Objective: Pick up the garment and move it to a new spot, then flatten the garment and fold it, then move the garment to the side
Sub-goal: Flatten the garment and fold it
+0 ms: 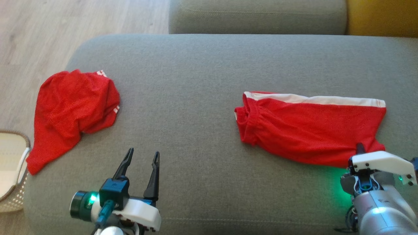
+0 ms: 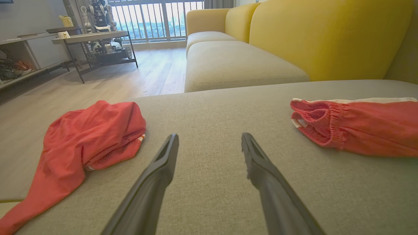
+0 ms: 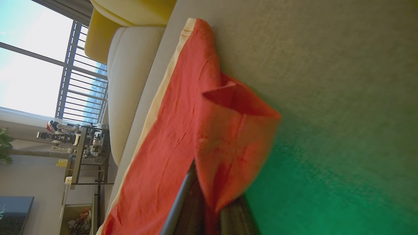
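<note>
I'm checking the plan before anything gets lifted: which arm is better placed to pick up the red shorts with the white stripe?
Right. The right end effector is shut on the near corner of the red shorts. The left end effector is open over bare cushion, apart from them.

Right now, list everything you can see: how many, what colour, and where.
shorts: one, red with a white stripe, on the cushion's right
crumpled garment: one, red, at the cushion's left edge
cushion: one, grey, before the robot
sofa: one, yellow back, pale seats, beyond the cushion
basket: one, cream, on the floor at left
floor: pale wood
table: one, dark frame, far off by the window
left end effector: one, dark fingers, open over bare cushion
right end effector: one, shut on the shorts' near corner
</note>
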Robot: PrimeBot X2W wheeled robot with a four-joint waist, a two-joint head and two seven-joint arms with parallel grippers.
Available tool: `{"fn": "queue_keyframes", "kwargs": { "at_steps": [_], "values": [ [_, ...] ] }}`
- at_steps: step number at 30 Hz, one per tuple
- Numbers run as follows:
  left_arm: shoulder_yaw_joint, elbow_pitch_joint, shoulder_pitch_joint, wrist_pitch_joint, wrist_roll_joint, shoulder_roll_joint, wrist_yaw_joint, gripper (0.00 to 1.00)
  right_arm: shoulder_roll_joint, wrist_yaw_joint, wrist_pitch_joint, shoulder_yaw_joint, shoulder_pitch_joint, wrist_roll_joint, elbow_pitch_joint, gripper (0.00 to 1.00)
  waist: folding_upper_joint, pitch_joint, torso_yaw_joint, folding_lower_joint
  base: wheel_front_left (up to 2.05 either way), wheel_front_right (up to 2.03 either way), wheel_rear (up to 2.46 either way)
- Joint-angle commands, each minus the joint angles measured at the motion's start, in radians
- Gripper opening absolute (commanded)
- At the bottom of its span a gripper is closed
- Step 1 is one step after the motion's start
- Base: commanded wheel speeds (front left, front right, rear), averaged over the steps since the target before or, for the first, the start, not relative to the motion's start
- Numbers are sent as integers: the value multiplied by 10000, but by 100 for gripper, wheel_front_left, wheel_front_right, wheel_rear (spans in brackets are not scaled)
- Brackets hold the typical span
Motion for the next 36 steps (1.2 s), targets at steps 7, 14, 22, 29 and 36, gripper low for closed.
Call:
{"fn": "queue_keyframes", "kwargs": {
  "at_steps": [7,14,22,29,36],
  "values": [
    [345,-383,-313,-78,43,83,-72,100,87,-2,-491,-264,-506,-1303,-223,0,0,-114,-98,1,0,0,0],
    [446,-294,-318,-78,42,135,-96,100,89,-2,-314,995,-1463,-1139,-223,0,0,-289,222,1,0,0,0],
    [551,-195,-281,-78,-140,77,-205,100,90,-2,369,5446,-1834,2352,-653,0,0,-533,592,1,0,0,0],
    [641,-208,-110,-78,-86,97,-196,100,90,-2,-147,10643,776,6118,-3352,0,0,-593,758,1,0,0,0],
    [666,-243,-58,-78,-67,80,-179,100,91,-2,-613,12364,933,7123,-3232,0,0,-504,841,1,0,0,0]
  ]
}}
